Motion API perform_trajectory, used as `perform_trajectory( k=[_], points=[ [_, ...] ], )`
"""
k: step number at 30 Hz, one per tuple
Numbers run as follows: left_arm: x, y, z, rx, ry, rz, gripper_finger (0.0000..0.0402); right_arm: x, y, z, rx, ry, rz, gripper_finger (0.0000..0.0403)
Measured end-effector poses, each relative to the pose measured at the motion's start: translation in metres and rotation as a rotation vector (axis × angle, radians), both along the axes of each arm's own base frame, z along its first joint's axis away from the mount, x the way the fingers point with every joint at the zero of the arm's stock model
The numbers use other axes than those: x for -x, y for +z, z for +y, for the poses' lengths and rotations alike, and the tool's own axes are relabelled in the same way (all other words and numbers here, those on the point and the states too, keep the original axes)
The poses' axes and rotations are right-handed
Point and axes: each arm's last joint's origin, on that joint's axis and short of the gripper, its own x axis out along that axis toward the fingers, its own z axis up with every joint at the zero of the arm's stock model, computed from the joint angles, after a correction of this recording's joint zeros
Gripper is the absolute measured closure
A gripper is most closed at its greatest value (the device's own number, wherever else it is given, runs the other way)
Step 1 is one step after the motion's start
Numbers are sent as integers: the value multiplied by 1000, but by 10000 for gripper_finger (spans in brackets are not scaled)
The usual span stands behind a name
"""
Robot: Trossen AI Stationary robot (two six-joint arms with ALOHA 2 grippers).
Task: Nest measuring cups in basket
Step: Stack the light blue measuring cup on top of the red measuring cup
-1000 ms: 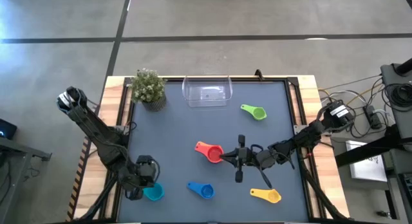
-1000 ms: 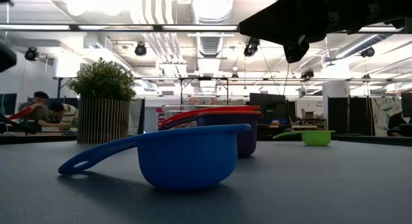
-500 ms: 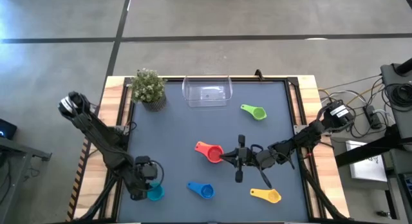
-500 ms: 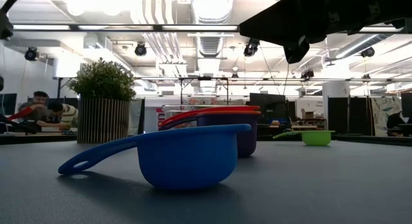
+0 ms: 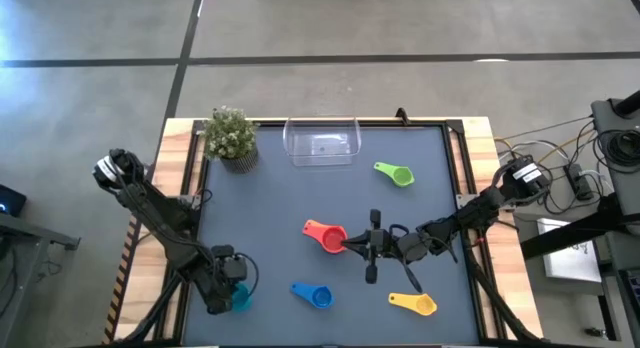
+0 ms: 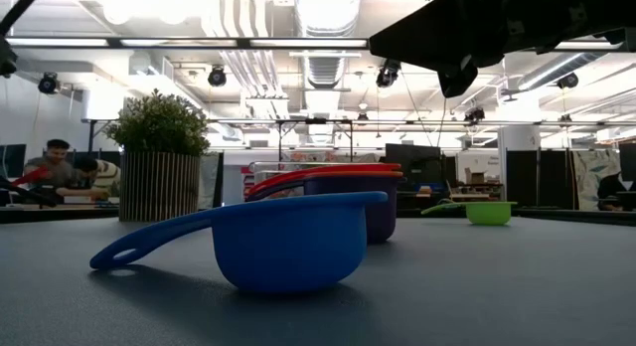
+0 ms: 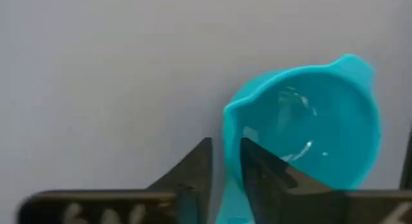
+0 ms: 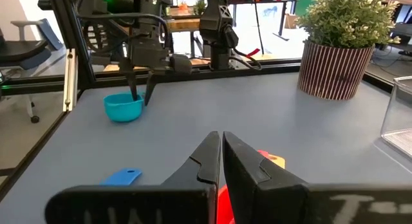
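Note:
The teal cup [image 7: 302,127] sits upright on the table near its left near corner, also seen in the high view [image 5: 240,301]. My left gripper [image 7: 225,163] comes down on it. My right gripper [image 8: 222,143] is shut and hangs just right of the red cup [image 5: 325,235], touching nothing. In the low view the red cup [image 6: 323,171] sits in a purple cup [image 6: 373,212]; an orange piece [image 8: 273,161] shows beside the red one. The blue cup [image 5: 315,295], yellow cup [image 5: 415,304] and green cup [image 5: 396,173] lie apart on the table. The clear basket [image 5: 322,143] stands at the far edge. My left gripper has the teal cup's rim wall [image 7: 226,130] between its two fingers, one finger [image 7: 264,169] inside the bowl and one outside. The fingers [image 8: 132,89] point down from above. The cup stands upright with its bottom on the table.
A potted plant [image 5: 232,136] stands at the far left corner beside the basket. The table's raised wooden border [image 5: 185,188] runs along both sides. Open grey table lies between the basket and the red cup. People sit in the room beyond the table [image 6: 60,172].
My left gripper has moved toward the table's near edge, onto the teal cup, and now covers more of it in the high view. The teal cup has stayed in place.

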Motion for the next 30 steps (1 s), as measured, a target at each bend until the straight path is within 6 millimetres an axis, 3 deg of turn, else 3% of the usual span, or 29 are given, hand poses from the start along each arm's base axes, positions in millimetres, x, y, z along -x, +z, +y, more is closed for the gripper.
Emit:
perform_trajectory(
  k=[4,10,15,19,23,30],
  points=[
    [-5,11,-4,-6,-27,-12,393,0,0,0,7,1,0,394],
    [-21,42,-6,-108,-101,-91,397,0,2,0,44,-2,-4,394],
    [-48,75,5,-217,-172,-197,399,3,12,-2,57,-15,-34,394],
    [-77,98,25,-253,-181,-274,400,8,25,-5,93,-26,-61,394],
    [-98,108,54,-269,-196,-289,400,16,42,-9,114,-26,-76,394],
    [-131,115,103,-99,-232,-392,401,34,61,-19,86,-33,-37,394]
  ],
)
